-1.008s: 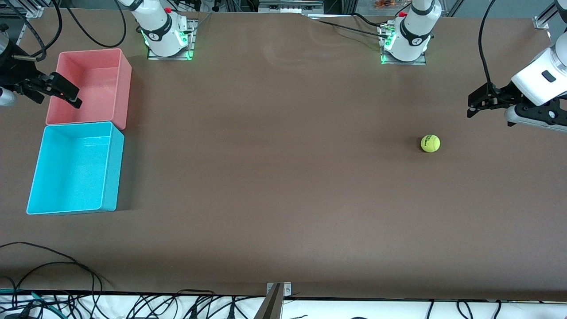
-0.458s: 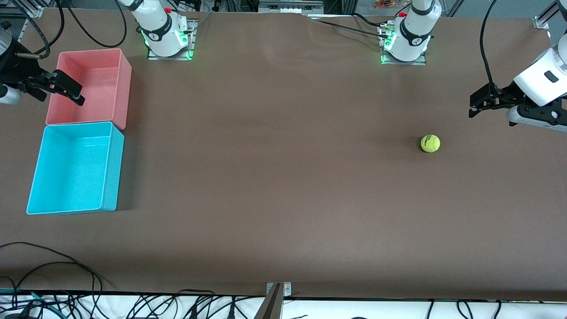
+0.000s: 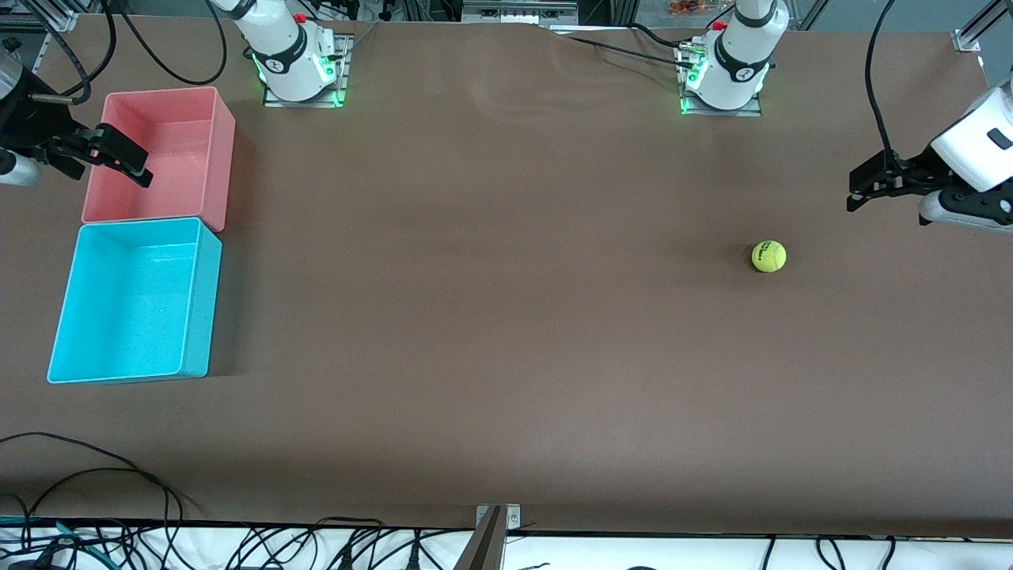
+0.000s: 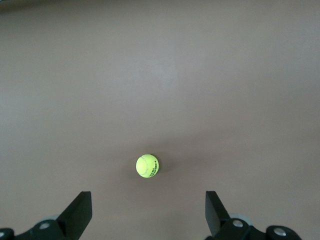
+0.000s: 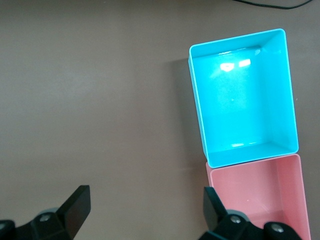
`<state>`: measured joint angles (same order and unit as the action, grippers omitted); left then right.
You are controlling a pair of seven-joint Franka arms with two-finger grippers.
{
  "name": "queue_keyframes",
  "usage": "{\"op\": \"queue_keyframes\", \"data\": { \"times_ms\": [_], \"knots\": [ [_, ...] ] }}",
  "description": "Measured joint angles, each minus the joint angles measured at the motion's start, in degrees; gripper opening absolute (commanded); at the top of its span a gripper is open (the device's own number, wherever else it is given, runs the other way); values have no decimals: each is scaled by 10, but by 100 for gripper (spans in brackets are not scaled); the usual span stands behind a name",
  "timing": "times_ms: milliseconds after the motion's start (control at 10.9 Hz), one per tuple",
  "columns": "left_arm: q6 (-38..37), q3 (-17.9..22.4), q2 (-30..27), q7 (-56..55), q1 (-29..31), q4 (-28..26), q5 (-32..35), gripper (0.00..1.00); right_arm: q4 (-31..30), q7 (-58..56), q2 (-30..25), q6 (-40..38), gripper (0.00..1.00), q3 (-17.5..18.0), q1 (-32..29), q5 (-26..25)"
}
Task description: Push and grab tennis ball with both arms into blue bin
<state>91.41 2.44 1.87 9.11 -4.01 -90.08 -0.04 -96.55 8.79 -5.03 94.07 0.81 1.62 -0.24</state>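
Observation:
The tennis ball [image 3: 768,256] lies on the brown table toward the left arm's end, and the left wrist view shows the ball [image 4: 147,166] just ahead of my fingers. My left gripper [image 3: 855,191] hangs open over bare table beside the ball, clear of it, with nothing held; the same gripper [image 4: 148,202] appears in its wrist view. The blue bin [image 3: 199,294] stands empty at the right arm's end. My right gripper [image 3: 145,168] is open and empty over the pink bin's edge. In the right wrist view, the right gripper [image 5: 145,197] sits beside the blue bin [image 5: 199,110].
A pink bin [image 3: 222,150] stands touching the blue bin, farther from the front camera, and is seen again as the pink bin [image 5: 260,192] in the right wrist view. Both arm bases are bolted along the table's back edge. Cables [image 3: 95,475] trail over the front edge.
My left gripper has drifted a little away from the ball toward the left arm's end of the table. My right gripper has shifted slightly over the pink bin. The ball has not moved.

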Motion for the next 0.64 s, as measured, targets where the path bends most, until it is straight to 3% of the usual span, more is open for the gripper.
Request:
{"op": "queue_keyframes", "data": {
  "times_ms": [458, 550, 641],
  "knots": [
    [0, 4, 14, -5, 49, 0, 0, 100, 0, 0, 2, 0, 100, 0, 0, 0],
    [0, 4, 16, -11, 50, 0, 0, 79, 0, 0, 2, 0, 100, 0, 0, 0],
    [0, 4, 18, -27, 51, 0, 0, 15, 0, 0, 2, 0, 100, 0, 0, 0]
  ]
}}
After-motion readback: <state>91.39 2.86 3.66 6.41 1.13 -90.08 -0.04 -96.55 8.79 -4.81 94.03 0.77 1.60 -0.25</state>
